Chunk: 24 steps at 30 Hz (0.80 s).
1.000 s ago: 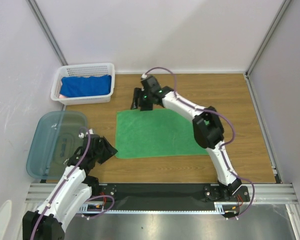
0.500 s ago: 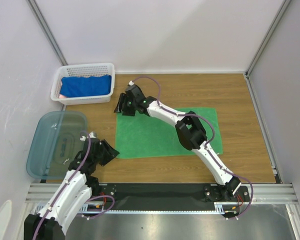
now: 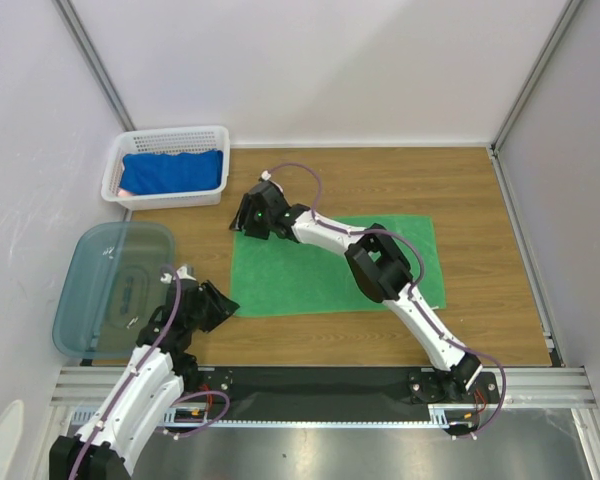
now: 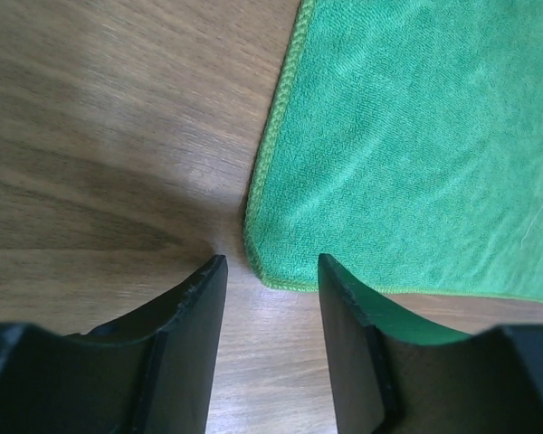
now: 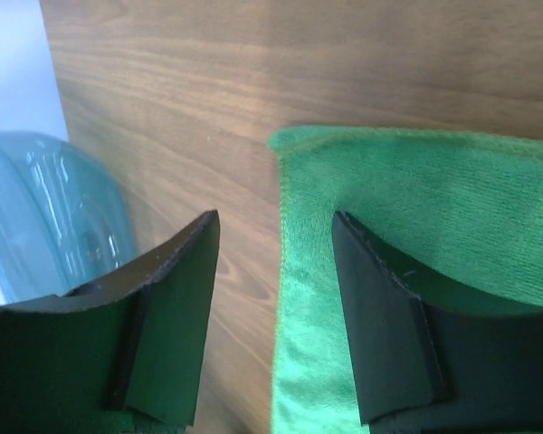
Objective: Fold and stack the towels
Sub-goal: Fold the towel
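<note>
Wooden table (image 3: 480, 220). Green towel (image 3: 310, 280) lies spread at centre. Translucent teal tub (image 3: 100, 270) sits at the left edge. White basket (image 3: 165, 196) at far left, blue towel (image 3: 175, 170) inside. Right gripper (image 5: 276, 226), fingers apart, straddles the green towel's far-left corner. Left gripper (image 4: 267, 271), fingers apart, sits at its near-left corner.

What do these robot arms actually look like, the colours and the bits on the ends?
The left arm and right arm both have white shells with black joints, and a thin purple cable loops along each. The left gripper and right gripper each have two plain black fingers tapering to slanted tips.
</note>
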{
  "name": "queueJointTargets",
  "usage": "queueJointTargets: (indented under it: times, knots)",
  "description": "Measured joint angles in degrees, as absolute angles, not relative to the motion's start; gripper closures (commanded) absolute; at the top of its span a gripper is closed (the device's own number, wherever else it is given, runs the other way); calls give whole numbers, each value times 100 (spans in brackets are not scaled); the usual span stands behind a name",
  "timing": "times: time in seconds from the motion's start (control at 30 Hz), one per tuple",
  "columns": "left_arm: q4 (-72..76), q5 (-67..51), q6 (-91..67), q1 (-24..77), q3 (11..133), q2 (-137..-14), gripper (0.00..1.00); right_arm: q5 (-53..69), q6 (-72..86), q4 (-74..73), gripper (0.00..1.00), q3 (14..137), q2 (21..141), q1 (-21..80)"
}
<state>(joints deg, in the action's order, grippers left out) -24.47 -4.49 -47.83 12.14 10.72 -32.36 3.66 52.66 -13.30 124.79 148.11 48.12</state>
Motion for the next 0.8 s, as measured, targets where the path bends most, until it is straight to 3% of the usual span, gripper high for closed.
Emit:
queueJointTargets:
  times: [0.37, 0.47, 0.6, 0.8]
  knots:
    - [-2443, -429, -4753, 1227, 1037, -3048, 53, -14, 5293, -681, 41, 10888, 13937, 4748]
    - [-2416, -440, -4746, 1249, 1007, -3096, 59, -21, 5295, -582, 41, 10600, 13767, 4722]
    - [-2318, -482, -4654, 1293, 1004, -3203, 60, 3, 5192, -727, 40, 10696, 13767, 4674]
    - [-2093, -480, -4541, 1424, 1004, -3468, 61, -89, 4720, -1610, 39, 12007, 14265, 4665]
